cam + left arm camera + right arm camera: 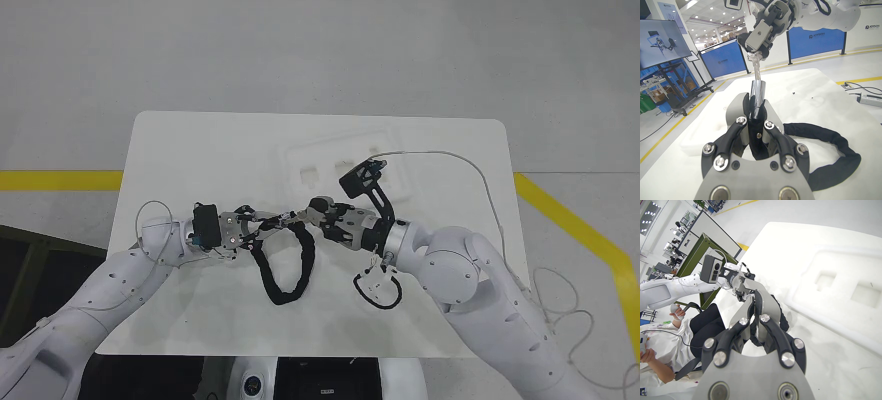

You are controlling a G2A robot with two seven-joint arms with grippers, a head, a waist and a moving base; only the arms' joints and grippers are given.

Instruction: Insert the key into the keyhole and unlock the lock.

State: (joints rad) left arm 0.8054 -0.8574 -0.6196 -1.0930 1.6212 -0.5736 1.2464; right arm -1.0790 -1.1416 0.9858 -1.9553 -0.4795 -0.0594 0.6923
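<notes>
The insertion has begun but, by the look of it, is not finished. The key (756,65) has its tip inside the lock's cylinder (757,93), while most of the blade shows bare above the keyhole. Pushing it home, turning it and freeing the lock appear to be left. The right gripper (758,53) is closed tight on the key's head, its jaws nearly together. The left gripper (756,107) is clamped around the lock's end, holding it above the table (810,85) with the cylinder pointing at the key. The cylinder is a smooth, mirror-bright chrome tube. The key is flat, dull silver metal with a textured head. The rest of the lock (285,272) is a thick loop in a black woven sleeve, keeping its curved shape in the air above the matte white table. Beyond it lies a white foam tray (330,158) with square pockets.
</notes>
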